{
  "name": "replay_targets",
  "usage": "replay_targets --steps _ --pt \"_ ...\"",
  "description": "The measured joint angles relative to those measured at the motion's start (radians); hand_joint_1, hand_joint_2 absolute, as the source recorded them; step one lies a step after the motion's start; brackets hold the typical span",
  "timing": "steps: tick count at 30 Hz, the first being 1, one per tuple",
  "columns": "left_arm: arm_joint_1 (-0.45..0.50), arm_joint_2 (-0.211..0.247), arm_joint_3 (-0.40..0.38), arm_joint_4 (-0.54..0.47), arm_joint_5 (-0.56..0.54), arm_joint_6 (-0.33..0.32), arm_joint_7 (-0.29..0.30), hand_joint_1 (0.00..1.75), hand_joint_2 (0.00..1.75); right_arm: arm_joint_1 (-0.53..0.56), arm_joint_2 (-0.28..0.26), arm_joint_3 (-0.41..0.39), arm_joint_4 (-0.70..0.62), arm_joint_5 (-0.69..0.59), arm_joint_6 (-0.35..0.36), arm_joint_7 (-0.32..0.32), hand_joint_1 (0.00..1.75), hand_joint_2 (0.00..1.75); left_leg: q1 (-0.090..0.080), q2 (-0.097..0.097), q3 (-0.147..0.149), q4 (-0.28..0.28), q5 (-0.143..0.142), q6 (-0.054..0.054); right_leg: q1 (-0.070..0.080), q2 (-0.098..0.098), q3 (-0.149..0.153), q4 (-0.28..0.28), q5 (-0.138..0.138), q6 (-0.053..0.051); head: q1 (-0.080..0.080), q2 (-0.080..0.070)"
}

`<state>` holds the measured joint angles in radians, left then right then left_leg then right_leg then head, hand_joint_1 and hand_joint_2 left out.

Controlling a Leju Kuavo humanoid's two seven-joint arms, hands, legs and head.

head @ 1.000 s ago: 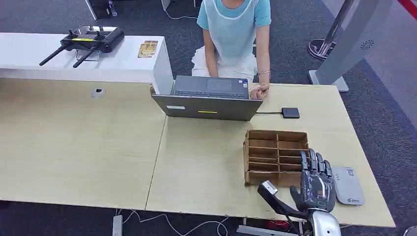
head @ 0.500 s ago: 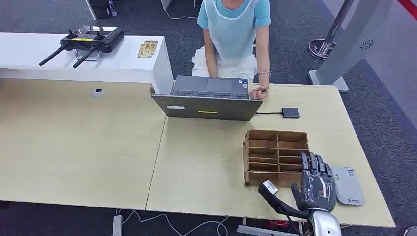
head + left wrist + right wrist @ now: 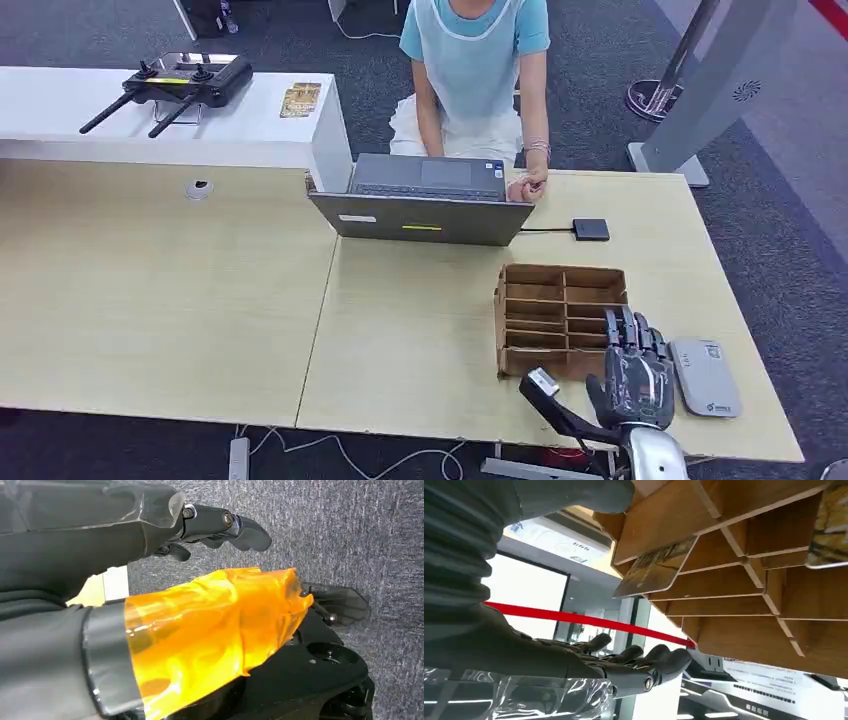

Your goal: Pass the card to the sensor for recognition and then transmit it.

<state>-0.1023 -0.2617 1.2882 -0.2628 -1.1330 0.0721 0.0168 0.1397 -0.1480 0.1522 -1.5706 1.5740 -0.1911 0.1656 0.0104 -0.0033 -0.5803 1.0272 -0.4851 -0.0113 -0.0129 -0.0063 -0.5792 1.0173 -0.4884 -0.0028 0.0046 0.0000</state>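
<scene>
A laptop (image 3: 425, 202) is seen at the far edge of the desk (image 3: 410, 330), with a person (image 3: 478, 70) seated behind it. Toward the desk's near right corner a wooden divider box (image 3: 558, 316) is placed; a card (image 3: 655, 573) is seen standing in one of its compartments. The right hand (image 3: 633, 375) is raised just beside the box, fingers apart, nothing grasped. The grey sensor (image 3: 705, 376) lies at the right edge. The left hand (image 3: 220, 525) hangs over carpet, fingers nearly straight, nothing grasped
</scene>
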Motion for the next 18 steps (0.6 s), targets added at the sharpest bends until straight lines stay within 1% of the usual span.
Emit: replay_targets --steps 1,3,4,6,7,8,9,10,12,14,15,18 --pt "0.0 0.0 0.0 0.0 0.0 0.0 0.0 0.0 0.0 -0.001 0.0 0.003 0.002 0.0 0.0 0.0 0.47 1.75 0.0 0.0 0.0 0.0 0.0 0.0 0.0 0.0 0.0 0.0 0.0 0.0 0.0 0.0" --pt "0.0 0.0 0.0 0.0 0.0 0.0 0.0 0.0 0.0 -0.003 0.0 0.006 0.006 0.0 0.0 0.001 0.49 1.75 0.0 0.0 0.0 0.0 0.0 0.0 0.0 0.0 0.0 0.0 0.0 0.0 0.0 0.0" --pt "0.0 0.0 0.0 0.0 0.0 0.0 0.0 0.0 0.0 -0.005 0.0 0.008 0.008 0.0 0.0 0.002 0.52 1.75 0.0 0.0 0.0 0.0 0.0 0.0 0.0 0.0 0.0 0.0 0.0 0.0 0.0 0.0" --pt "0.0 0.0 0.0 0.0 0.0 0.0 0.0 0.0 0.0 -0.007 0.0 0.011 0.01 0.0 0.0 0.002 0.65 1.75 0.0 0.0 0.0 0.0 0.0 0.0 0.0 0.0 0.0 0.0 0.0 0.0 0.0 0.0" --pt "0.0 0.0 0.0 0.0 0.0 0.0 0.0 0.0 0.0 -0.008 0.0 0.012 0.011 0.0 0.0 0.004 0.79 1.75 0.0 0.0 0.0 0.0 0.0 0.0 0.0 0.0 0.0 0.0 0.0 0.0 0.0 0.0" --pt "0.0 0.0 0.0 0.0 0.0 0.0 0.0 0.0 0.0 -0.009 0.0 0.013 0.013 0.0 0.0 0.005 1.06 1.75 0.0 0.0 0.0 0.0 0.0 0.0 0.0 0.0 0.0 0.0 0.0 0.0 0.0 0.0" --pt "0.0 0.0 0.0 0.0 0.0 0.0 0.0 0.0 0.0 -0.01 0.0 0.015 0.015 0.0 0.0 0.007 1.06 1.75 0.0 0.0 0.0 0.0 0.0 0.0 0.0 0.0 0.0 0.0 0.0 0.0 0.0 0.0" --pt "0.0 0.0 0.0 0.0 0.0 0.0 0.0 0.0 0.0 -0.011 0.0 0.016 0.016 0.0 0.0 0.009 1.24 1.75 0.0 0.0 0.0 0.0 0.0 0.0 0.0 0.0 0.0 0.0 0.0 0.0 0.0 0.0" --pt "0.0 0.0 0.0 0.0 0.0 0.0 0.0 0.0 0.0 -0.011 0.0 0.02 0.016 0.0 0.0 0.015 1.26 1.75 0.0 0.0 0.0 0.0 0.0 0.0 0.0 0.0 0.0 0.0 0.0 0.0 0.0 0.0" --pt "0.0 0.0 0.0 0.0 0.0 0.0 0.001 0.0 0.0 -0.012 0.0 0.022 0.016 0.0 0.0 0.018 1.33 1.75 0.0 0.0 0.0 0.0 0.0 0.0 0.0 0.0 0.0 0.0 0.0 0.0 0.0 0.0" --pt "0.0 0.0 0.0 0.0 0.0 0.0 0.001 0.0 0.0 -0.013 0.0 0.023 0.018 0.0 0.0 0.02 1.31 1.75 0.0 0.0 0.0 0.0 0.0 0.0 0.0 0.0 0.0 0.0 0.0 0.0 0.0 0.0" --pt "0.0 0.0 0.0 0.0 0.0 0.0 0.001 0.0 0.0 -0.017 0.0 0.024 0.019 0.0 -0.001 0.025 1.33 1.75 0.0 0.0 0.0 0.0 0.0 0.0 0.0 0.0 0.0 0.0 0.0 0.0 0.0 0.0"
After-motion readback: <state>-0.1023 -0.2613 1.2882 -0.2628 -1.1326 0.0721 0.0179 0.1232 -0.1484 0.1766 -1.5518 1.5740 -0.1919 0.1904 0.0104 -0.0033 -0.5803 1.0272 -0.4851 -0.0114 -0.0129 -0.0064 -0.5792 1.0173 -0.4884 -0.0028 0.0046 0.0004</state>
